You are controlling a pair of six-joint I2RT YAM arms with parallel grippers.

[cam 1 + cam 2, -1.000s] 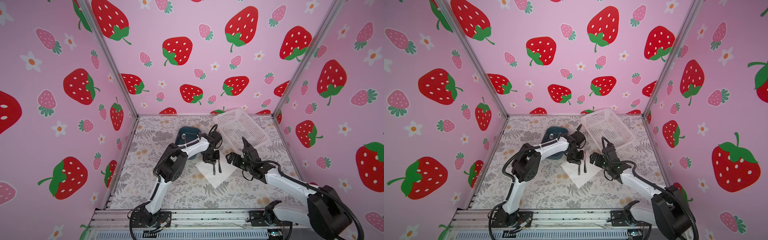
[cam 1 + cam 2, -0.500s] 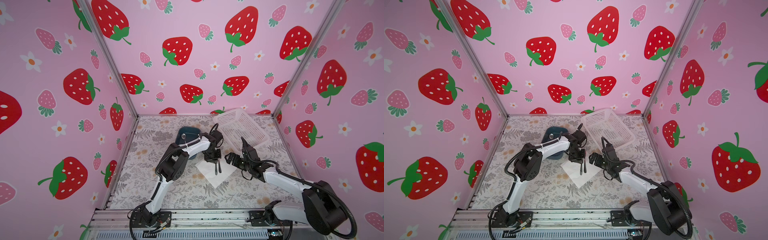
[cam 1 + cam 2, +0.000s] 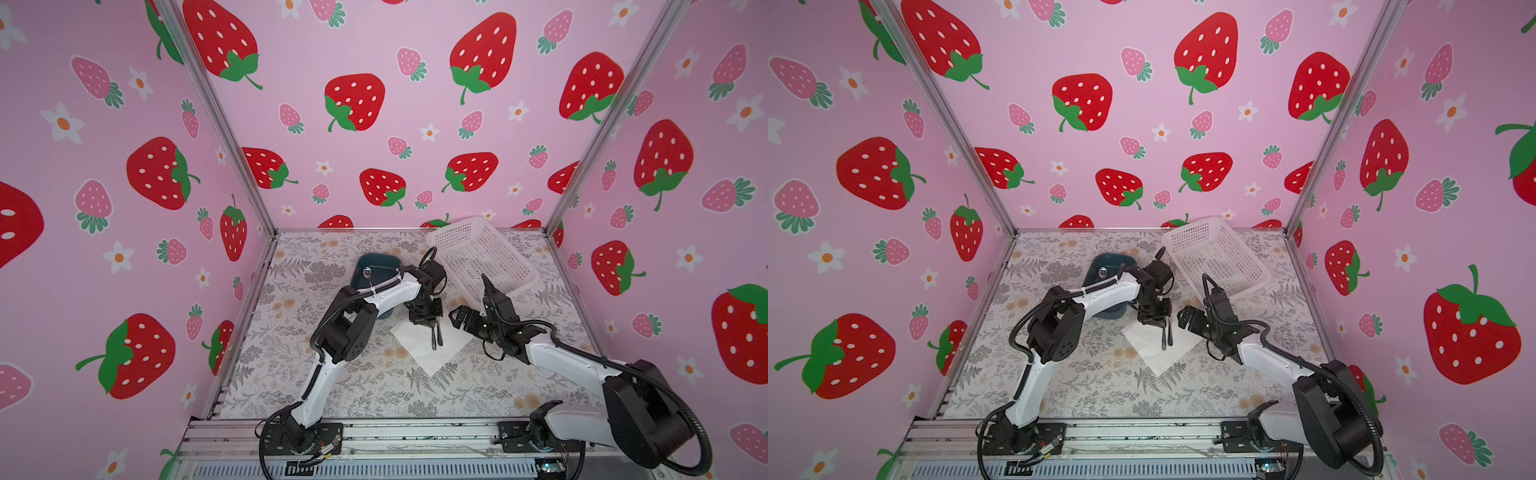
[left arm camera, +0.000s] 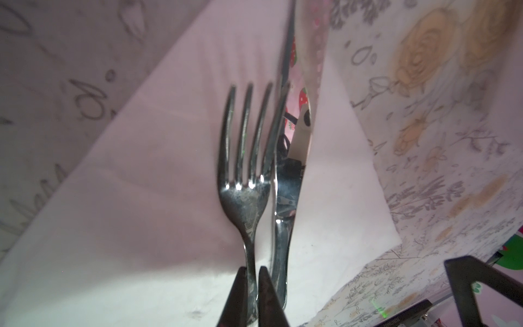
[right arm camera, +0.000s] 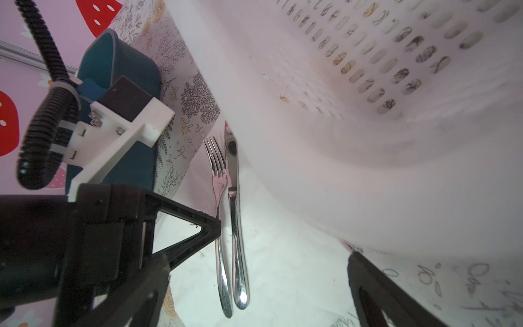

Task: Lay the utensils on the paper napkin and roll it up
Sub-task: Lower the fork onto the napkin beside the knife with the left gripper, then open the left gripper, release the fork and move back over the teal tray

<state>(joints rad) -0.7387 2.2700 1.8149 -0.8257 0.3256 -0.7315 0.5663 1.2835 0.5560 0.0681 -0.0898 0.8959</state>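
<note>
The white paper napkin [image 3: 415, 351] [image 3: 1144, 345] lies on the floral mat. A knife [image 4: 285, 184] [image 5: 237, 226] rests on it. My left gripper [image 3: 432, 326] [image 4: 252, 280] is shut on the handle of a fork [image 4: 243, 175] [image 5: 218, 198], which lies close alongside the knife at the napkin. In both top views, a shiny spoon bowl [image 3: 368, 273] [image 3: 1102, 272] shows in the blue tub [image 3: 380, 264]. My right gripper [image 3: 467, 297] [image 5: 260, 271] hangs wide open just right of the napkin with nothing between its fingers.
The white perforated basket [image 3: 482, 257] [image 5: 368, 85] stands tilted at the back right, close to the right gripper's far finger. The blue tub [image 5: 113, 62] sits behind the napkin, partly under the left arm. Pink strawberry walls enclose the mat.
The right gripper has edged a little left toward the napkin. The left gripper and the fork stay in almost the same place.
</note>
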